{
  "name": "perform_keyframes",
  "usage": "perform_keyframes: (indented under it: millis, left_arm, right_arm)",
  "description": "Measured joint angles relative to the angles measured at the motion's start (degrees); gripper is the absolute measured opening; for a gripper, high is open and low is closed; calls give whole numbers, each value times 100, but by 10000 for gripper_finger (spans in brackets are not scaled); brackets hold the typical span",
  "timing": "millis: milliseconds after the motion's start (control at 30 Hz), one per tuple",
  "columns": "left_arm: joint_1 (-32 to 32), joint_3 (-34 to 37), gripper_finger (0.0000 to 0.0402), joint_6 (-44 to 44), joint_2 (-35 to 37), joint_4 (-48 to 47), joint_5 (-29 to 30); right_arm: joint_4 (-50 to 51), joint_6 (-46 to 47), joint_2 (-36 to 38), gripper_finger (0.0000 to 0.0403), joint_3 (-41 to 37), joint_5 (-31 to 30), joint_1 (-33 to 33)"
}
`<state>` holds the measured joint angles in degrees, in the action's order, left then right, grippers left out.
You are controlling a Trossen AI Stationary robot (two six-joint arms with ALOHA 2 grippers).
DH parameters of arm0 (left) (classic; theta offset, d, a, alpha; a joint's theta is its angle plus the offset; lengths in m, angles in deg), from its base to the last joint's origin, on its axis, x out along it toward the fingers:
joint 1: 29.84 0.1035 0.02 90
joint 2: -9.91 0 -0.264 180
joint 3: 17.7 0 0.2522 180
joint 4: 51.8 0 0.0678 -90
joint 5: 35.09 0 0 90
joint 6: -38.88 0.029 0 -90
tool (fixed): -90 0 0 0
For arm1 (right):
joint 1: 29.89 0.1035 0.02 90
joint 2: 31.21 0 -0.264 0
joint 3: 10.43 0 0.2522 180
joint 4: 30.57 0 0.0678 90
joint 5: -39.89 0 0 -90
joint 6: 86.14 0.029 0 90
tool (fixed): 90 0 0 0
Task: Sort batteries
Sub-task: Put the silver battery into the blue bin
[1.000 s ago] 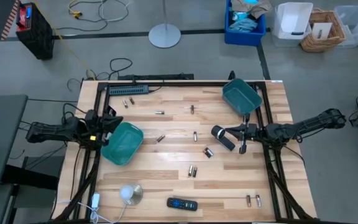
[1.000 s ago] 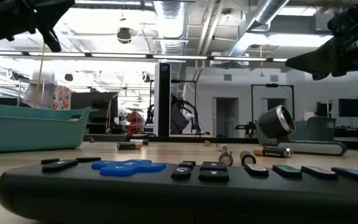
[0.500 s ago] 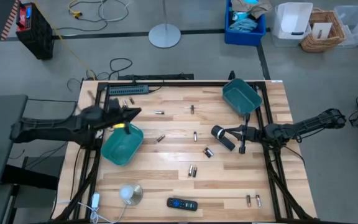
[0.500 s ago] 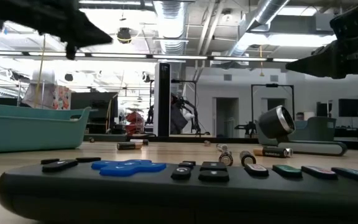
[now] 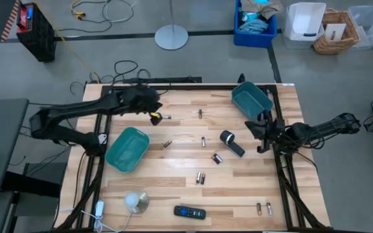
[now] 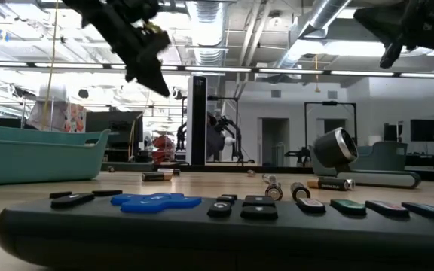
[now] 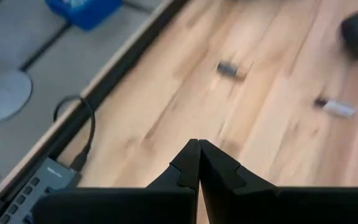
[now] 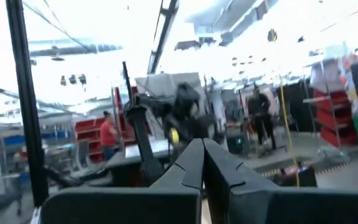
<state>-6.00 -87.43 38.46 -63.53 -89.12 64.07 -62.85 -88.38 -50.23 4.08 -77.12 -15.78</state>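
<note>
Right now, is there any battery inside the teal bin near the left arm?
No, in the high view the teal bin shows only its bare floor, while batteries lie on the table.

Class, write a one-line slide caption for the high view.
Shut left gripper reaches toward a battery at the table's far side; right gripper rises beside a teal bin.

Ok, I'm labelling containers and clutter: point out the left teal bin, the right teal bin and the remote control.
left teal bin [image 5: 127, 149], high view, on its bare inside floor.
right teal bin [image 5: 251, 101], high view, on its inside floor.
remote control [image 5: 190, 211], high view, middle of its body.
</note>
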Motion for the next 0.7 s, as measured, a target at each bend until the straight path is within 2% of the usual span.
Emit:
perform_keyframes:
  millis: [200,367,467,567,700]
  left_arm:
    - [309,-614,4,243,-1160,-482,-182]
    - [430,-1236,4,121,-2126,-1121,-623]
    - [414,-1684,7,160,-2665,-1552,-635]
    - [384,-2139,23,237,-3133,-2064,-606]
    - [331,-2610,64,277,-3592,-2447,-549]
  right_arm:
    - [-702,-815,6,28,127,-49,-275]
    - [-682,-1225,1,28,253,-48,-657]
    - [-618,-1268,1,28,260,-47,-876]
    - [-366,-1271,1,28,260,-44,-1039]
    - [-80,-1285,-1,28,260,-43,-1245]
